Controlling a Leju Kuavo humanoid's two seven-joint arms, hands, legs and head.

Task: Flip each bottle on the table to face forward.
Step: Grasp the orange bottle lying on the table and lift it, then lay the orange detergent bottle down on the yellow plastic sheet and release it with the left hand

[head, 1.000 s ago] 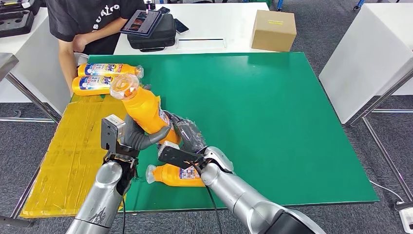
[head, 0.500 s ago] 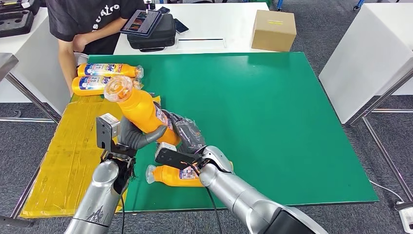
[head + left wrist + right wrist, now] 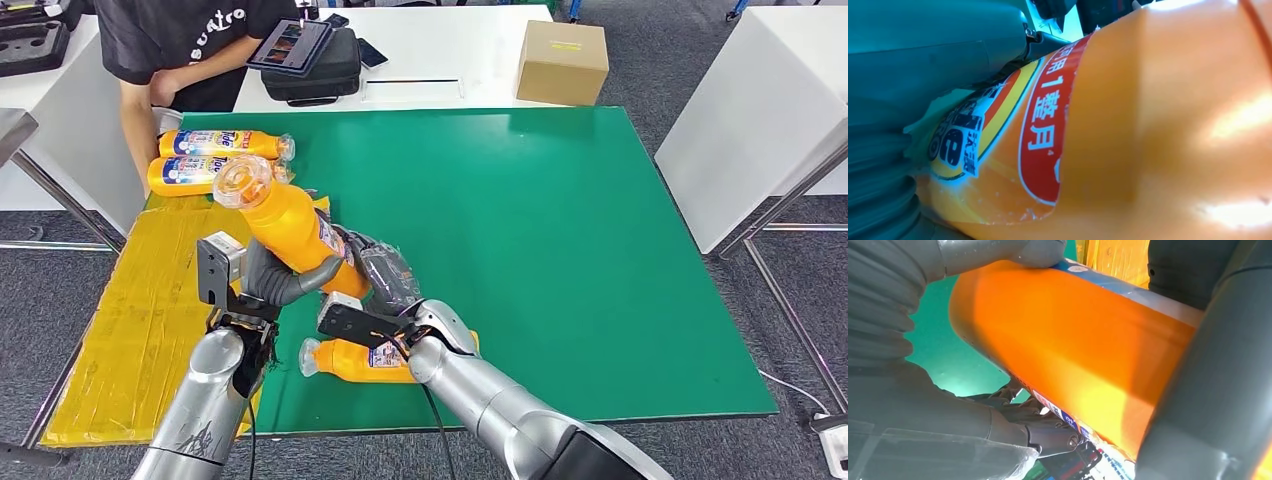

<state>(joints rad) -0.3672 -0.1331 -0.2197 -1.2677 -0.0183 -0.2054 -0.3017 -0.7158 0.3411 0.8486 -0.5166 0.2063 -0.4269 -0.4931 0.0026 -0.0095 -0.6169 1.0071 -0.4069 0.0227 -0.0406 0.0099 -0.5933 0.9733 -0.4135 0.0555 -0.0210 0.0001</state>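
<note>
- the green mat (image 3: 560,230) is the landmark; it covers most of the table, with a yellow taped strip (image 3: 140,320) along its left side.
- the raised bottle (image 3: 290,230), orange with a clear cap, is held tilted above the mat's near-left part, cap toward the far left and base down between the two hands.
- the left hand (image 3: 285,282) wraps the lower body of the raised bottle from the strip side; in the left wrist view the bottle's label (image 3: 998,130) sits right against the grey hand cover.
- the right hand (image 3: 385,275) grips the same bottle near its base from the mat side; in the right wrist view grey fingers (image 3: 998,252) press on the orange body (image 3: 1073,345).
- a second bottle (image 3: 355,358) lies flat on the mat's near edge, under the right wrist, cap pointing toward the strip.
- two more bottles (image 3: 215,158) lie side by side at the mat's far-left corner, labels up.
- a person (image 3: 170,50) stands just beyond that corner; a cardboard box (image 3: 562,62) sits past the mat's far edge.
</note>
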